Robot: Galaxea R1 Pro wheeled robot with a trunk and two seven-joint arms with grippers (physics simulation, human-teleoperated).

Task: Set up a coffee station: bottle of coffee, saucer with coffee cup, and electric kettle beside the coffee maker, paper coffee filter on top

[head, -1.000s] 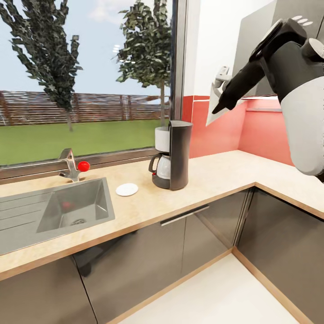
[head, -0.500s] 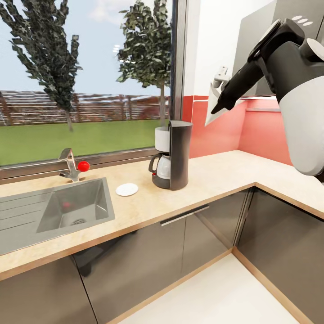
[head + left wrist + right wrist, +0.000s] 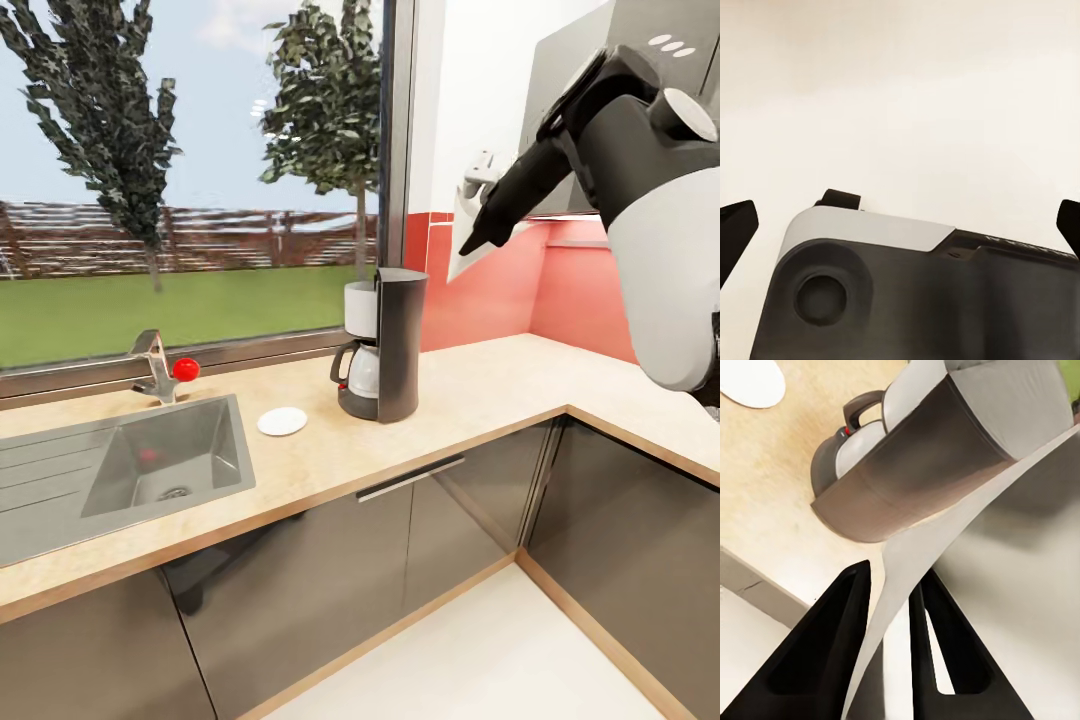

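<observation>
The coffee maker [image 3: 385, 345] stands on the kitchen countertop [image 3: 480, 385], its white carafe facing the sink. The white saucer [image 3: 282, 421] lies flat just left of it. My right gripper [image 3: 478, 240] hangs in the air above and to the right of the machine, shut on a white paper coffee filter [image 3: 462, 240]. In the right wrist view the filter [image 3: 945, 540] is pinched between the dark fingers [image 3: 825, 637] of the right gripper [image 3: 891, 577], with the coffee maker [image 3: 945, 442] and the saucer [image 3: 750, 379] beyond it. My left gripper [image 3: 900, 225] is open with nothing in it.
A steel sink [image 3: 160, 460] with a red-knobbed faucet [image 3: 165, 370] is set into the counter at the left. A grey wall cabinet [image 3: 570, 70] hangs behind my right arm. The counter turns a corner at the right, with pale floor [image 3: 480, 650] in front.
My right gripper has carried the filter a little to the left, toward the coffee maker. Nothing on the counter has moved.
</observation>
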